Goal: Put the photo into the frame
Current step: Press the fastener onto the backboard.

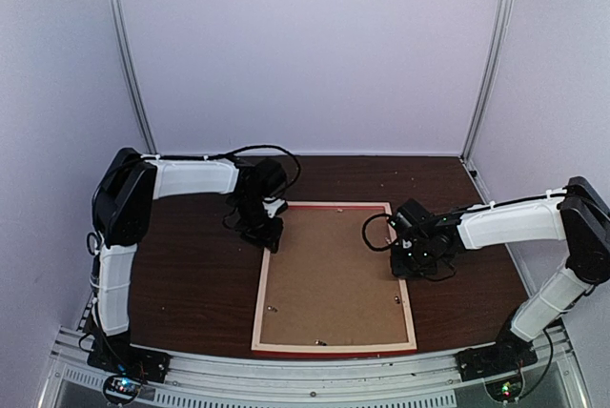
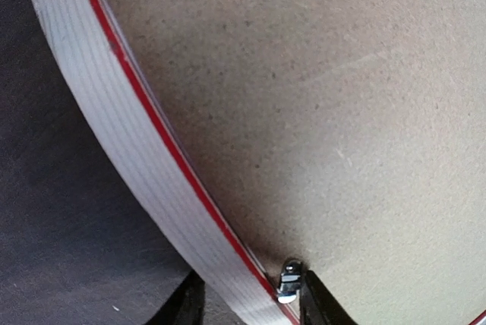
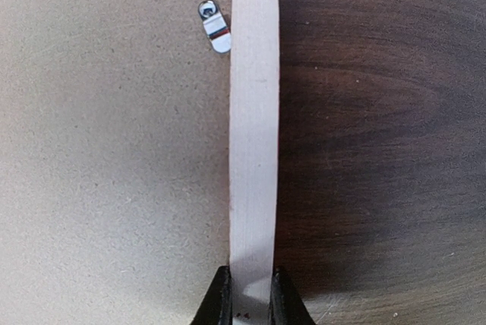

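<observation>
The frame [image 1: 259,303] lies back side up on the table, its pale wood rails around a plain brown backing board [image 1: 334,275]. The photo is hidden. My left gripper [image 1: 270,234] is at the frame's far left corner. In the left wrist view its jaws [image 2: 254,306] straddle the rail [image 2: 114,127] and a small metal tab [image 2: 290,281]; the right finger touches the tab, and a gap shows beside the left finger. My right gripper [image 1: 398,257] is at the right rail, shut on it [image 3: 254,135], with fingers [image 3: 250,298] pressed to both sides.
Another metal tab [image 3: 215,26] sits on the backing board [image 3: 114,150] next to the right rail. Dark wood table [image 1: 191,275] surrounds the frame. White walls close the back and both sides. The frame's near edge lies by the table's front rail [image 1: 334,360].
</observation>
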